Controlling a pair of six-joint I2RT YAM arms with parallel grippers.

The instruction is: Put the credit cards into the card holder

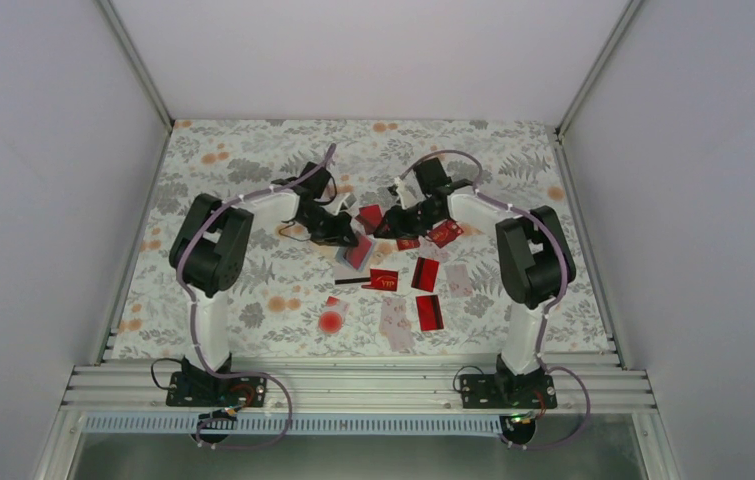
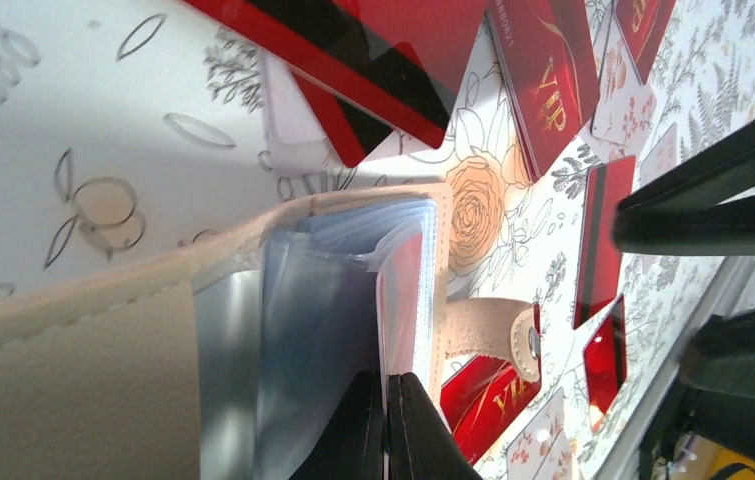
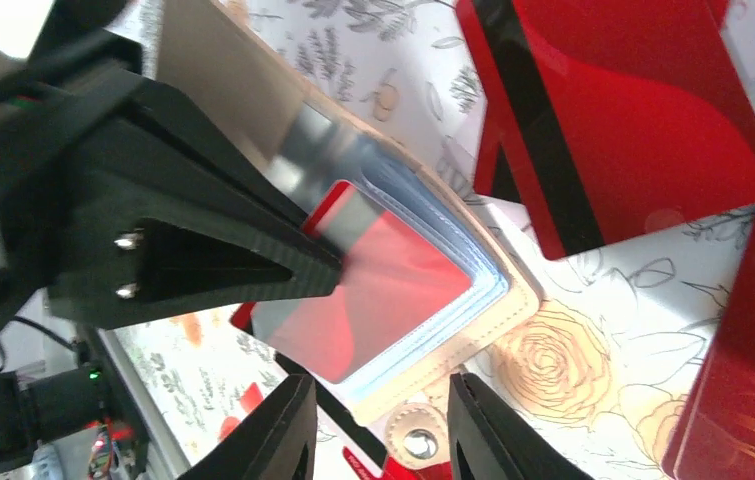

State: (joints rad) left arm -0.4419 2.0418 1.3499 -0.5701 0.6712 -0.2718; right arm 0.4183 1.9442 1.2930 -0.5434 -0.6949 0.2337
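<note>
The flowered table (image 1: 253,170) fills the middle of the overhead view. My left arm (image 1: 215,250) and right arm (image 1: 533,262) bend inward and meet past its middle, toward the far side. From above, my left gripper (image 1: 343,235) and right gripper (image 1: 401,220) are dark shapes close together, and that view does not show how their jaws stand. The card holder (image 1: 357,250) shows there only as a small pale patch with red in it at the left gripper's tip. Loose red cards (image 1: 425,273) and pale cards (image 1: 394,318) lie scattered on the near side of both grippers. A round red blot (image 1: 330,322) sits to their near left, and the right wrist camera shows it too.

The left wrist camera shows what the overhead view cannot. The holder's tan cover (image 2: 83,340) is folded open and its clear sleeves (image 2: 323,290) are fanned out. My left fingers (image 2: 418,445) are pressed together, pinching the edge of those sleeves. A snap tab (image 2: 493,340) sticks out beside them over the tablecloth.

The right wrist camera best shows a red card (image 3: 393,290) lying inside the top sleeve. It also shows my right fingers (image 3: 278,440) spread apart, standing on either side of the snap tab and holding nothing.
</note>
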